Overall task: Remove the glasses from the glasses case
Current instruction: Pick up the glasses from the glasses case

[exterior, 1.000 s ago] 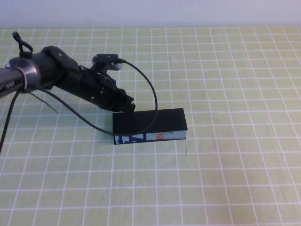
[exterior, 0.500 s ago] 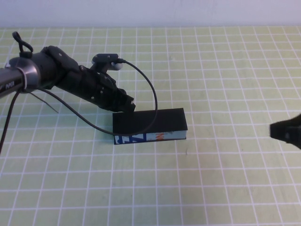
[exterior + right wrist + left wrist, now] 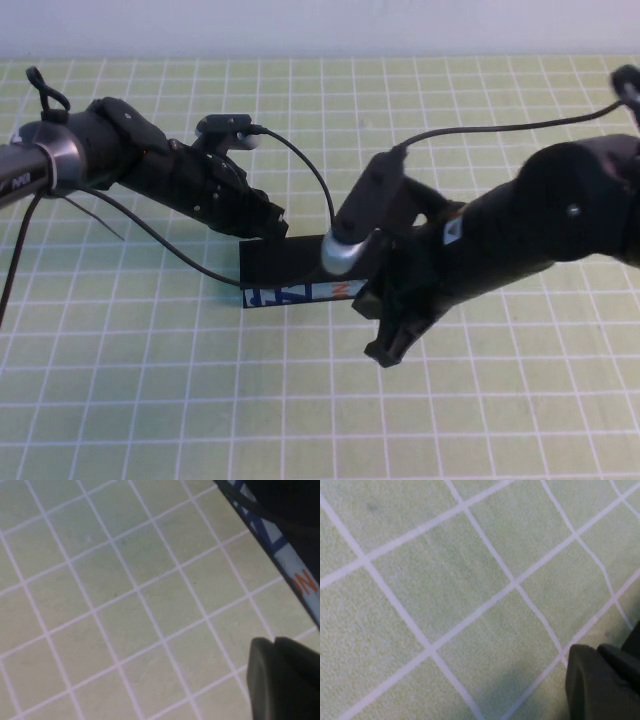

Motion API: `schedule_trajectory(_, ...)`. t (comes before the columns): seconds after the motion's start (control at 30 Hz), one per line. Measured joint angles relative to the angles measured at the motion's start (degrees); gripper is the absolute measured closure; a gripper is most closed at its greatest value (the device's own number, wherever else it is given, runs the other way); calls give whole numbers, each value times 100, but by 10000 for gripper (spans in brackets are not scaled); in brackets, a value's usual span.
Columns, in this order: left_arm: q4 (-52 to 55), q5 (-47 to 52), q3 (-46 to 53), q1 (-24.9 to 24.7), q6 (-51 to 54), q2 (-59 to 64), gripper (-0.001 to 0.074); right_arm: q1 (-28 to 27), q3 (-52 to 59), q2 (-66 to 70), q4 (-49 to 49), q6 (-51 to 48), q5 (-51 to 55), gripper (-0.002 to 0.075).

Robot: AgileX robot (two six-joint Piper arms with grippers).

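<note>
Green grid mat (image 3: pixel 500 420), pale wall (image 3: pixel 320 25) behind.

— Any writing you can read from here?
— On the pale blue front of the glasses case (image 3: pixel 290 292) beside my arms there are dark blue strokes and orange-red letters; my right wrist view shows what looks like "ON". Nothing more is legible.

My right hand (image 3: pixel 275 677), fingers pressed together, shows as a dark shape at the lower right of the frame. Over the upper right corner runs the glasses case (image 3: pixel 295 570), pale blue with orange lettering. Green gridded table (image 3: pixel 110 605) fills the rest.
</note>
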Motion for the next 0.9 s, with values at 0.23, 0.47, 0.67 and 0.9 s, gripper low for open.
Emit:
schedule_trajectory(0.23,0,0,0,0,-131,0,739,114,-331,758,-421,-1191,-548,655)
schedule_trajectory(0.47,0,0,0,0,-216,0,739,114,-358,1300,-552,-1987,-1502,465)
schedule_trajectory(0.67,0,0,0,0,-216,0,739,114,-358,1648,-876,-2160,-2142,443)
schedule_trajectory(0.9,0,0,0,0,-216,0,739,114,-358,1923,-1131,-2185,-2635,444)
